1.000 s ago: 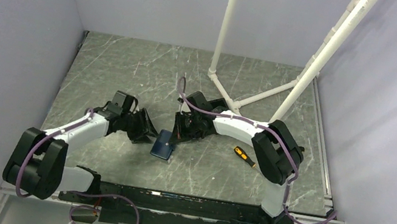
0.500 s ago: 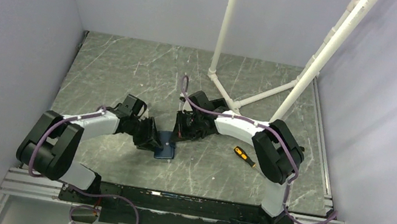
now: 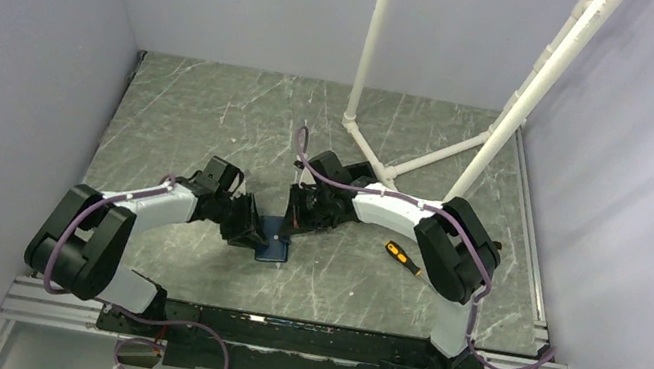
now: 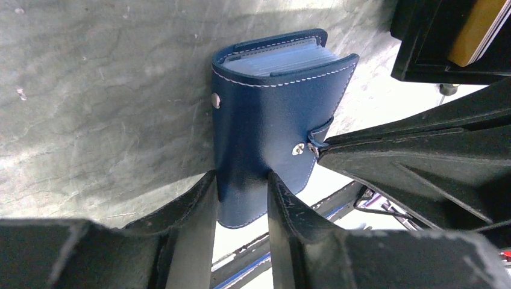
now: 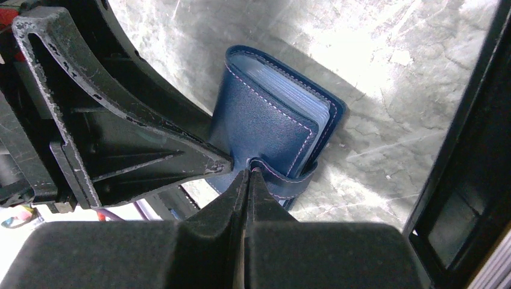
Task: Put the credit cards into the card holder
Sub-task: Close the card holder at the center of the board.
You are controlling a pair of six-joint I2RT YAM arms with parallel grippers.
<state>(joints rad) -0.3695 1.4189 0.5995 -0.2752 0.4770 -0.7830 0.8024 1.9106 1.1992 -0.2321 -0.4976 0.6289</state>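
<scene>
Card holder [image 4: 265, 114]: dark-blue, leather-like, white-stitched, metal snaps, pale sleeves; on the marbled table [image 3: 213, 114] between both arms.
Left end effector [image 4: 238, 180]: fingers clamp its near end.
Right end effector [image 5: 247, 174]: pressed together, pinching the strap [image 5: 283, 180].
Left wrist only: orange-gold card [image 4: 476, 30] in black box [image 4: 422, 54].

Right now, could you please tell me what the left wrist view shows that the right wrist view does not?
Only the left wrist view: the left gripper straddling the near end of the card holder, the cover's two snap studs, and a clearly visible orange-gold card in the black box. Only the right wrist view: the right gripper from behind, shut on the strap looping round the holder's open edge. Both: the dark-blue holder with pale sleeves on the marbled table, and the opposite gripper beside it.
</scene>
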